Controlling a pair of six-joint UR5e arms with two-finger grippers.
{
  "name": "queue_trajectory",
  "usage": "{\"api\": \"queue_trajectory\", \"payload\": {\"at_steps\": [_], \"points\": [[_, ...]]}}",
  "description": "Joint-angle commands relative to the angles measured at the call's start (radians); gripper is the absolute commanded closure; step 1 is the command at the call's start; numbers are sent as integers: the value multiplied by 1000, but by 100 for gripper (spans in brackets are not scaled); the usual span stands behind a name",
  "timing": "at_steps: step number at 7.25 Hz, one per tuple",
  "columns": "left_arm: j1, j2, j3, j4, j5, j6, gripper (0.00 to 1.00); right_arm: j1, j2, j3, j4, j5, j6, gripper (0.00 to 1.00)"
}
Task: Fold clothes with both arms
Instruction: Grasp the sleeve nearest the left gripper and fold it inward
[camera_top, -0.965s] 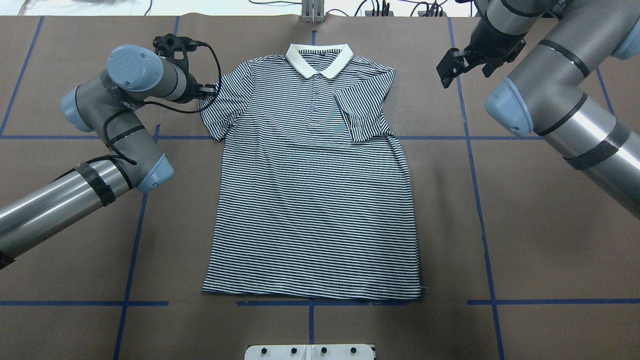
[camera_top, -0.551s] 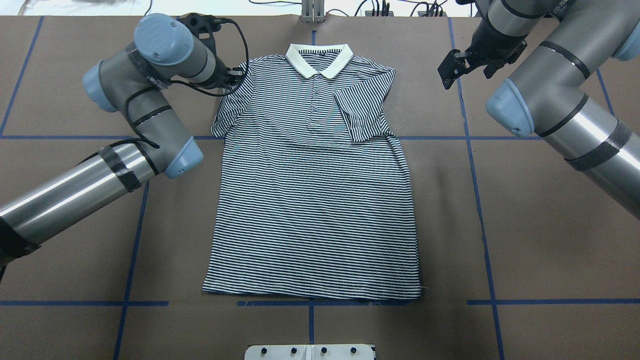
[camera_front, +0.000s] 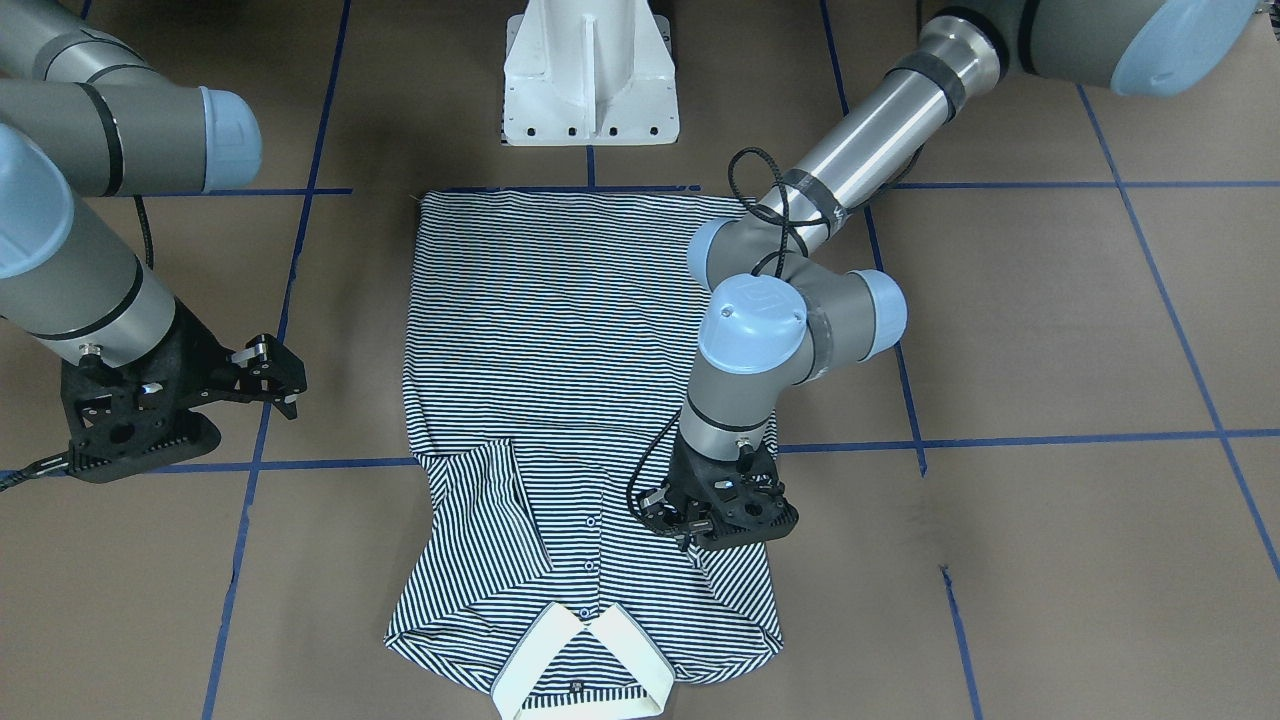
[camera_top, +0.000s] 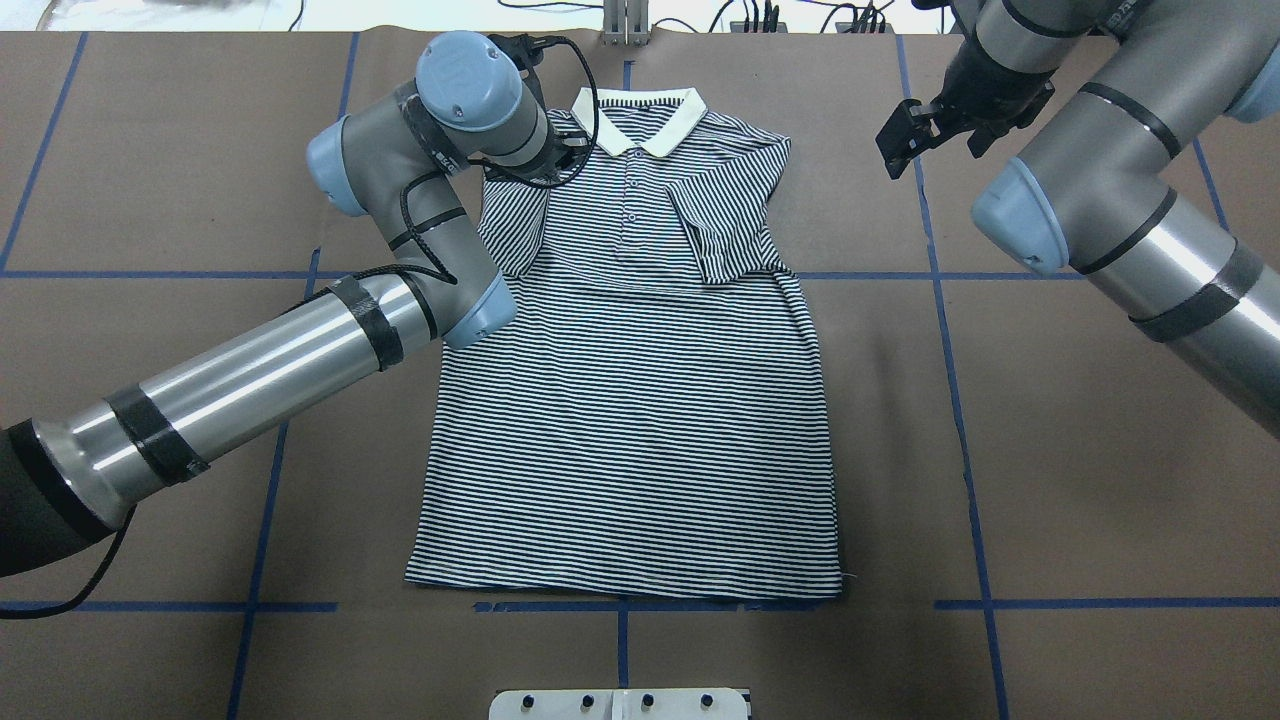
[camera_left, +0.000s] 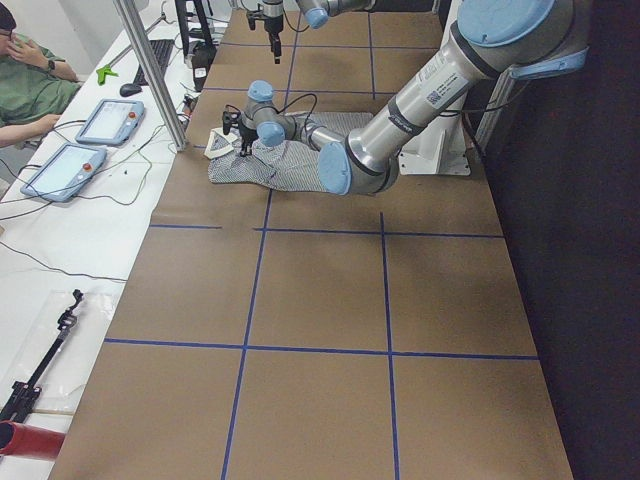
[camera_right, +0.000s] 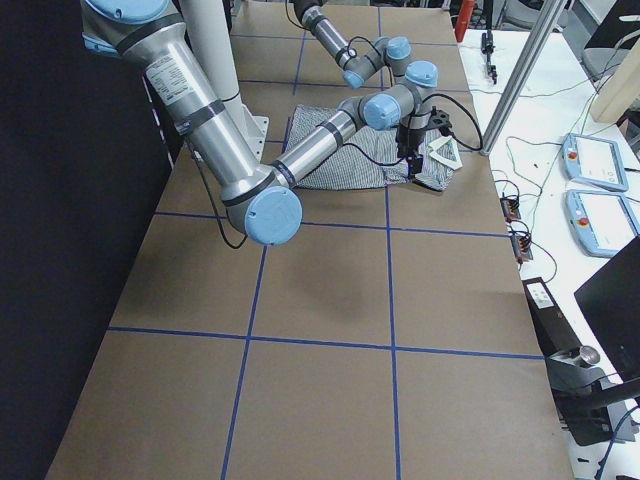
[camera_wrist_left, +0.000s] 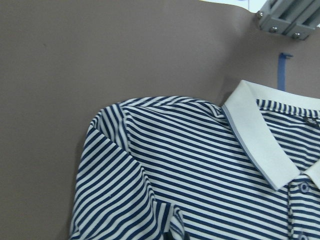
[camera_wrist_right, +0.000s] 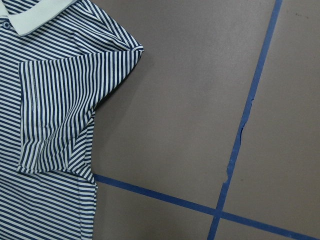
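Brown paper covers the surface (camera_top: 1100, 450), ruled into squares by blue tape lines (camera_top: 960, 400). Near the middle of the far edge, the left pincer (camera_front: 695, 532) points down, its jaws clenched on the polo shirt (camera_top: 630, 400). It pinches the sleeve (camera_top: 512, 225) on its own side, just beside the cream collar (camera_top: 640, 125). That sleeve is drawn inward over the shoulder and hangs in a loose fold against the chest. The left arm (camera_top: 250, 390) reaches in from the near left corner, crossing the shirt's side seam.

The shirt lies flat along the surface's middle, collar toward the far edge and hem toward the robot's edge, close to the white pedestal base (camera_front: 590, 75). Small buttons (camera_top: 630, 185) run down from the collar. The other sleeve (camera_top: 725, 225) lies folded across the chest.

The right pincer (camera_front: 280, 378) hangs released and empty near the far edge, to the right of the shirt's shoulder and clear of the cloth. The right arm (camera_top: 1150, 230) comes in from the right edge.

A printed label on the right arm's tube and an embossed mark on the left arm's blue joint cap (camera_front: 765, 305) are too small to read. Beyond the far edge, two tablets (camera_left: 62, 170) lie on a white bench.
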Motion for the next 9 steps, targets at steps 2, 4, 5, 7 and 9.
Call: {"api": "queue_trajectory", "payload": {"at_steps": [2,4,5,7,9], "points": [[3,-5,-28,-31,4,6,0,0,-7,13,-3,-14,0,0],[0,152,-268,-7,-86,12,0,0,-34,28,0,-20,71,0],[-1,287,-442,-2,-126,14,0,-12,-48,37,2,-26,200,0],[-3,432,-705,154,-131,70,0,-91,-133,170,2,-96,265,0],[16,525,-874,304,-113,98,0,-251,-255,342,40,-172,531,0]]}}
